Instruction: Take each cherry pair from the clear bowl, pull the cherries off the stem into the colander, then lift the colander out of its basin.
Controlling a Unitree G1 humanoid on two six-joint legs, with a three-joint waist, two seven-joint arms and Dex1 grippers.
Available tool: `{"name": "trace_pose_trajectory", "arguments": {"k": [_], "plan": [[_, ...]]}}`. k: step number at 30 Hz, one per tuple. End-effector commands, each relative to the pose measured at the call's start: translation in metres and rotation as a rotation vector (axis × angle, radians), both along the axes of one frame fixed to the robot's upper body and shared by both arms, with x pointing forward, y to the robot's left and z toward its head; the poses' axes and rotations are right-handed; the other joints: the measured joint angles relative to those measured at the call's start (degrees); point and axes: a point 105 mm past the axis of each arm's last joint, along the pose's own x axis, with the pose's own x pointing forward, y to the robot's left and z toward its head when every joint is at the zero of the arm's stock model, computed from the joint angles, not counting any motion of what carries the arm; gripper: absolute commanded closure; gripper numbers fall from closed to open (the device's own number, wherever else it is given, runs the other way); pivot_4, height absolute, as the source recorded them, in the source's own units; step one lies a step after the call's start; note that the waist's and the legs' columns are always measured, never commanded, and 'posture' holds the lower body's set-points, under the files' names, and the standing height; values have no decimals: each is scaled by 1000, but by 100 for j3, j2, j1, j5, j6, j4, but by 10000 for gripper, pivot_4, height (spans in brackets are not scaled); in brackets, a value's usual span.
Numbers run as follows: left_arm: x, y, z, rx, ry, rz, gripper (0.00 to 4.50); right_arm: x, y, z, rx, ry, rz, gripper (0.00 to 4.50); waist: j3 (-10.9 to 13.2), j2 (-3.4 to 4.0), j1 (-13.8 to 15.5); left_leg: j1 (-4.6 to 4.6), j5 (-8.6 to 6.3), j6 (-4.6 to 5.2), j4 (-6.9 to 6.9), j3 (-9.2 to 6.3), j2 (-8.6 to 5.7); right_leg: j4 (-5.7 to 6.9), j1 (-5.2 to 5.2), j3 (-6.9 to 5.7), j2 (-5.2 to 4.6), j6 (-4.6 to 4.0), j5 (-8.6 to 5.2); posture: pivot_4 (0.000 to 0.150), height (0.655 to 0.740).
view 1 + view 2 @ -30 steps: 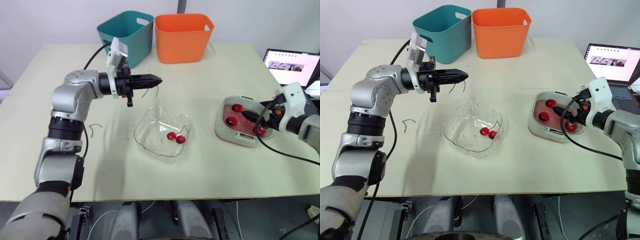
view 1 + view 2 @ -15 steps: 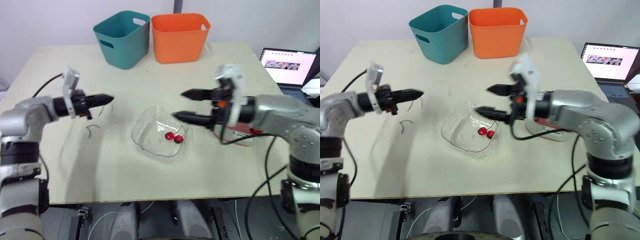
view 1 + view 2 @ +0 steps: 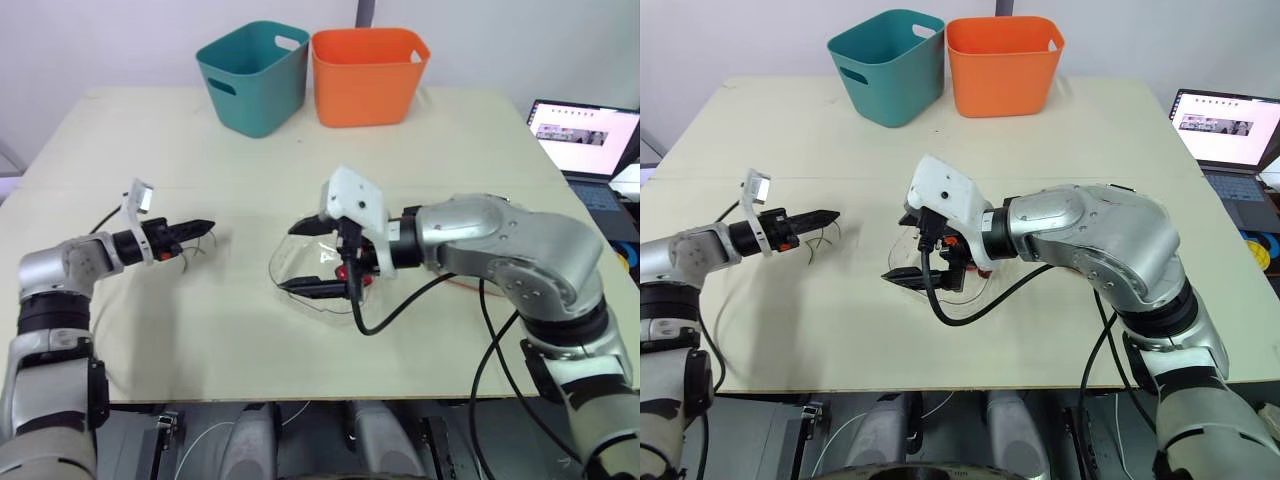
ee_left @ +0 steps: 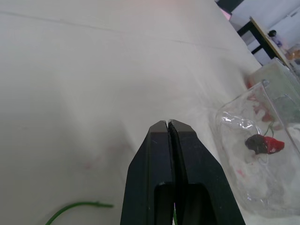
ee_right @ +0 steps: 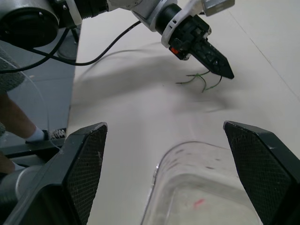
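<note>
Right gripper [image 3: 288,258] fingers spread wide, bowl [image 4: 234,136] rim between them; left gripper [image 3: 207,226] fingers pressed together, stems [image 5: 201,79] beside their tips.

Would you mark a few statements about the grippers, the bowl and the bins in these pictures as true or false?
1. The left gripper is shut. True.
2. The right gripper is shut on a cherry. False: its fingers are spread wide by the clear bowl, with nothing between them.
3. A cherry pair lies in the clear bowl. True.
4. The teal bin stands on the robot's right of the orange bin. False: it stands on the robot's left of the orange bin.
5. Green stems lie on the table close to the left gripper's tips. True.
</note>
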Motion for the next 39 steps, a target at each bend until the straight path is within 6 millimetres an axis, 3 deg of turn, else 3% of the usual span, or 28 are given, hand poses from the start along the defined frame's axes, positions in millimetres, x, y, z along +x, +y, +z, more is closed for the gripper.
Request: {"name": "trace_pose_trajectory", "arguments": {"k": [1,3,8,14,17,20,23,24,25,28,33,36,39], "plan": [[9,-1,6,-8,-35,5,40482,-4,1,12,17,-65,29,1911,0,0,-5,1,0,0,0,0,1,2,-1,0,2,0,1,1500,7400],[14,-7,9,-23,-47,-10,35578,-4,-2,9,9,-60,13,1911,0,0,1,2,0,0,-2,0,2,7,-3,-1,3,1,1,1500,7400],[17,-6,21,-8,-88,-27,17618,0,-8,8,4,-56,-22,1911,0,-1,8,0,0,0,-1,-1,1,7,-2,-2,1,1,1,1500,7400],[10,23,40,176,-193,-17,17618,12,-24,13,19,-68,-116,1911,0,-1,-13,1,0,0,-3,-1,2,8,-5,-2,2,0,1,1500,7400],[0,35,72,289,-330,-39,17618,27,-52,24,64,-3,-238,1911,0,-1,3,0,0,0,-5,0,3,7,-7,-2,0,-6,-2,1500,7400],[-17,20,110,294,-434,-125,13924,33,-81,36,112,71,-338,1911,0,-2,47,-3,0,0,-4,0,1,0,-3,-2,-6,-21,-11,1500,7400],[-45,-10,126,329,-475,-288,5327,34,-100,42,111,109,-400,1911,0,-1,41,-8,0,0,-3,5,-1,-11,0,-2,-17,-20,-11,1500,7400],[-54,-19,126,344,-478,-338,1377,32,-105,41,89,109,-409,1911,1,0,33,-7,0,0,-5,10,-4,-12,0,0,-21,-20,-11,1500,7400],[-64,-29,127,357,-480,-393,368,31,-109,39,49,96,-419,1911,1,0,9,-7,0,0,-8,14,-4,-12,-2,2,-23,-19,-11,1500,7400],[-79,-49,126,370,-488,-487,368,30,-113,36,-20,90,-414,1911,1,1,-12,0,0,0,-9,16,-1,-11,-3,3,-15,-20,-12,1500,7400],[-79,-64,113,415,-506,-532,368,32,-103,36,-71,88,-351,1911,2,2,-129,13,0,0,-10,15,6,-5,-2,9,2,-22,-12,1500,7400],[-82,-70,105,425,-502,-577,368,29,-86,24,-193,-16,-227,1911,2,2,-145,10,-1,1,-12,15,6,-5,-6,10,4,-25,-9,1500,7400],[-84,-75,95,485,-498,-638,368,41,-75,3,-353,-87,-169,1911,2,2,-143,1,-1,1,-12,17,5,-5,-15,10,3,-23,-10,1500,7400]]}}
